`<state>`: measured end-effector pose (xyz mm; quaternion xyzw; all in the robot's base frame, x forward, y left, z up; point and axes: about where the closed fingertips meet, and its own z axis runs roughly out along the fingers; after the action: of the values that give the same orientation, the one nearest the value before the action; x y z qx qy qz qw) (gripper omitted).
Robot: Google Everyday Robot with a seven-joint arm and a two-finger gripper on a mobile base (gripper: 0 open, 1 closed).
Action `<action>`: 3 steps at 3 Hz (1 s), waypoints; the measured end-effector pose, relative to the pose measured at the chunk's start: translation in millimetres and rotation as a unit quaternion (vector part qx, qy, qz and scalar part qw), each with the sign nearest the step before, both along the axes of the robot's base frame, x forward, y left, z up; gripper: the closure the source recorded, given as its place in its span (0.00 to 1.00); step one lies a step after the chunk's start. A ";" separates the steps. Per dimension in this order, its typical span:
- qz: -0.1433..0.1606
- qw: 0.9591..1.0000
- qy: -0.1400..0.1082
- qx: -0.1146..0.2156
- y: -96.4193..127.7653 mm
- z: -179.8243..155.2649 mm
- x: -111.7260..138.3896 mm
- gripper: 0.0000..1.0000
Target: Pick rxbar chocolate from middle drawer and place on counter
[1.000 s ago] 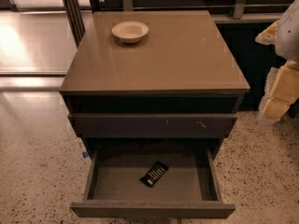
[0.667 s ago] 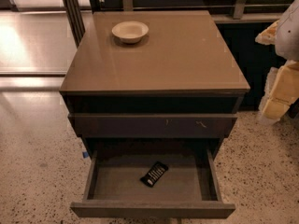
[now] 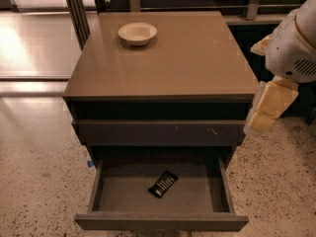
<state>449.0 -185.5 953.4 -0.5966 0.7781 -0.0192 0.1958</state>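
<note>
- A small flat black wrapped bar with white print [image 3: 163, 183] is seen lying slantwise on the grey floor of the pulled-out dark grey-brown middle drawer [image 3: 160, 221], at 6 o'clock.
- A cream round bowl [image 3: 138, 33] is set on the glossy tan-beige bench [image 3: 192, 65], at 11 o'clock.
- The pale yellow gripper [image 3: 269, 107] is held at 3 o'clock, well apart from the bar; it is open.

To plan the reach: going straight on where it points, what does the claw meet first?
The claw, right of the cabinet, points down-left; probably it first meets the scratched drawer front, but depth is unclear.
</note>
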 end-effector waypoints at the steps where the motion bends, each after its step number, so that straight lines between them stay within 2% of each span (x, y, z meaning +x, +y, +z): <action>1: 0.003 0.999 -0.005 0.053 5.7 -35.4 17.9 0.00; 2: -0.006 0.992 -0.005 0.124 15.9 -77.0 32.5 0.00; 3: -0.012 0.990 -0.017 0.137 19.5 -76.2 40.3 0.00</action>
<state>489.3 -166.0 877.2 -0.5544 0.7769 0.0756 0.2888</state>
